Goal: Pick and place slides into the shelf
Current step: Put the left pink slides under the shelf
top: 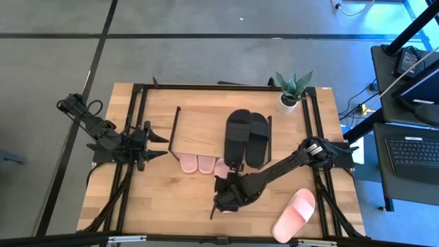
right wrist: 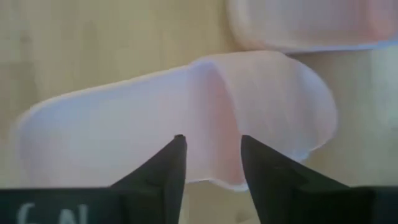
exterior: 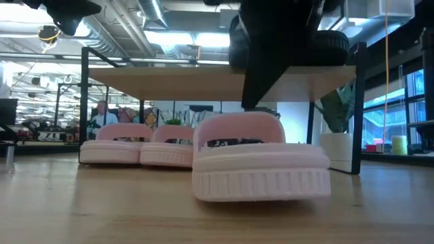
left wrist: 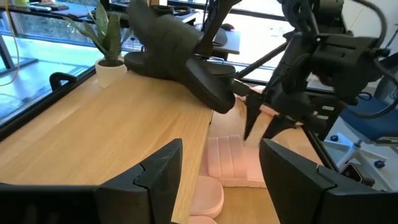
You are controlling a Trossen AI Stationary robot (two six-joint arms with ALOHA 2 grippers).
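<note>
The shelf point(top: 195, 127) stands mid-table with the black pair of slides point(top: 247, 137) on its top board. Two pink slides point(top: 188, 163) point(top: 206, 163) lie under it, heels sticking out toward the near edge. A third pink slide point(exterior: 261, 163) rests on its sole just in front of the shelf, mostly hidden under my right gripper point(top: 230, 192) in the high view. My right gripper point(right wrist: 211, 143) is open, above that slide's strap point(right wrist: 273, 106). A fourth pink slide point(top: 295, 214) lies near the table's right near corner. My left gripper point(top: 159, 144) waits open at the shelf's left end. My right gripper comes down from above onto the third pink slide. Its fingertips point(right wrist: 180, 146) stand on either side of the strap's rear edge point(right wrist: 224, 99). Whether they touch the strap, I cannot tell. The slide lies flat on the table.
A potted plant point(top: 291, 92) stands at the shelf's far right corner. The table's black frame bars point(top: 319, 137) run along both sides. Bare wood lies along the near edge point(top: 158, 206) left of my right gripper. Desks and a laptop stand beyond the right edge.
</note>
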